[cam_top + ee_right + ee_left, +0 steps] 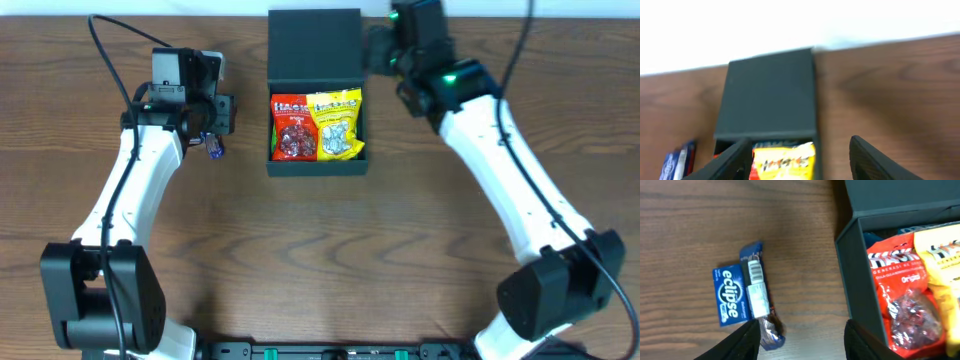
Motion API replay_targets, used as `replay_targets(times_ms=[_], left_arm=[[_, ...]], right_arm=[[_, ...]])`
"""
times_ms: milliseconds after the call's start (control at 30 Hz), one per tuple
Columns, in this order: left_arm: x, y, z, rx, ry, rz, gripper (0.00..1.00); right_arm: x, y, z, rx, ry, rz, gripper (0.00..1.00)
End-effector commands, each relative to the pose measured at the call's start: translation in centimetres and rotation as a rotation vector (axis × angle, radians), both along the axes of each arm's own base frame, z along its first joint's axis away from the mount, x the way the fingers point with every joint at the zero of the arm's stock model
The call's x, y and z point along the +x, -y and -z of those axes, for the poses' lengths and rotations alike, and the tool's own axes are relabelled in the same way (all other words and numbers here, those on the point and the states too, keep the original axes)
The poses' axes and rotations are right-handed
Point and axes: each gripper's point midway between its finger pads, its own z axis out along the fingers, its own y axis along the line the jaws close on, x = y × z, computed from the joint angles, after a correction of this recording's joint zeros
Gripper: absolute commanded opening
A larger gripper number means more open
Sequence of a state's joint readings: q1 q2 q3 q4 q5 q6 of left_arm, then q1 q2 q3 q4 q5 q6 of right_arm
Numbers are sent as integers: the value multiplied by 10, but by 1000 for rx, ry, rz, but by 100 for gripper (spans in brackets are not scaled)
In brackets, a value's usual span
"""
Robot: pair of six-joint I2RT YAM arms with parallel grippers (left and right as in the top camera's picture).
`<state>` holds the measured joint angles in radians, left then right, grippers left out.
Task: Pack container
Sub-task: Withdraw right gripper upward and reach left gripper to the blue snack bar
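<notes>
The dark container (280,165) sits at the back middle of the table with its hinged lid (314,44) open and laid back. Inside lie a red snack bag (292,127) and a yellow snack bag (337,124). My left gripper (215,118) is open and empty, left of the container, over a blue Eclipse gum pack (731,295) and a blue-wrapped bar (759,294) on the table. My right gripper (385,50) is open and empty, at the lid's right edge; the lid (770,92) and yellow bag (784,162) show in its view.
The wooden table (320,270) stretches toward the front. The container's left wall (860,280) stands close to my left gripper's right finger. A white wall (790,25) runs behind the table's back edge.
</notes>
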<state>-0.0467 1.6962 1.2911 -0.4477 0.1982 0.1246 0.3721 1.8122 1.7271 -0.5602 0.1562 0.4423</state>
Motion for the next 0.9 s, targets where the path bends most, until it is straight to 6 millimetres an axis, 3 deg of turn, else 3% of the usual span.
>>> replay_targets(times_ms=[0,267,867], left_arm=[[5,-8,26,52,-43,9,55],[16,-16,69,90,-94,-22,51],[20,-28,123,105,-177,-132,50]], right_arm=[[4,17,7,-13,-24,32,63],[-3,29,19,-37,-87,39,63],[-8,31,24,-68,-111,23,65]])
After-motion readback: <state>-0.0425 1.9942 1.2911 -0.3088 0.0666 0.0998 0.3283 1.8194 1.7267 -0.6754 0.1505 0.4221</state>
